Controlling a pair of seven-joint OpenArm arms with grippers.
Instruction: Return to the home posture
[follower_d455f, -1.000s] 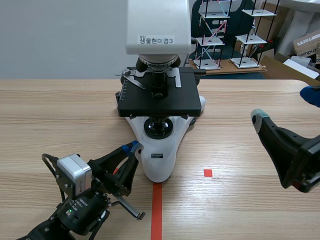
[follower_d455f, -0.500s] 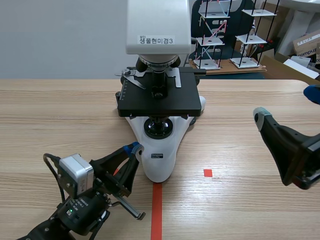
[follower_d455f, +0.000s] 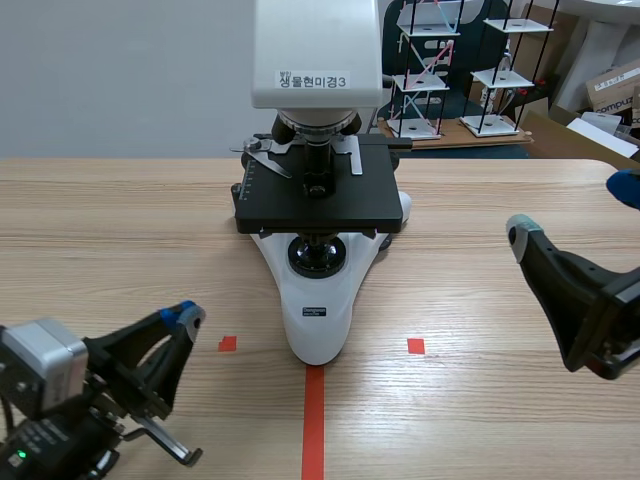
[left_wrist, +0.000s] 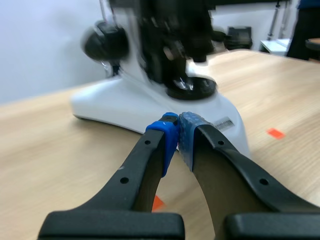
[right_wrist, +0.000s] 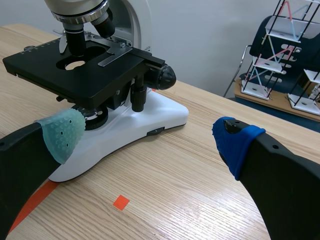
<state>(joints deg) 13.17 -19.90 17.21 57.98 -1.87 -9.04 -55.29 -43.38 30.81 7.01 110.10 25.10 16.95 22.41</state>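
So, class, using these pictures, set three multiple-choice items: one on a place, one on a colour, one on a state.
1. Where does the microscope stand?
A. In the middle of the table
B. At the table's left edge
C. On a shelf

2. What colour is the microscope's stage?
A. White
B. Red
C. Black

3. How is the left gripper?
A. Open
B. Shut on nothing
C. Shut on a glass slide

Answers:
1 A: the scene view shows it centred, between the arms.
2 C: the flat stage is black, above a white base.
3 B: in the left wrist view its pads meet with nothing between them.
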